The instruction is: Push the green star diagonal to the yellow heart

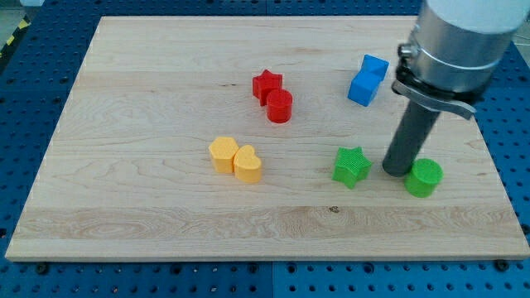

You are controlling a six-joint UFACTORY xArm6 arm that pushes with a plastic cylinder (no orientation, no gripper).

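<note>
**Rod end sits between the green star and the green cylinder**

Camera view: my tip rests on the wooden worktop toward the view's right, at the bottom of a dark rod hanging from a grey cylindrical arm body. There is no hand on this arm, only the rod, so nothing is spread or pinched. The green star lies just beside my tip, on its left in the view, with a narrow strip of bare wood between them. The green cylinder stands just to the right of my tip; whether it touches the rod I cannot tell.

Well to the left of my tip lies the yellow heart, touching another yellow block on its far side. Up and to the left of my tip, the red star and the red cylinder touch each other. Above my tip, near the arm body, two blue blocks lie together.
</note>
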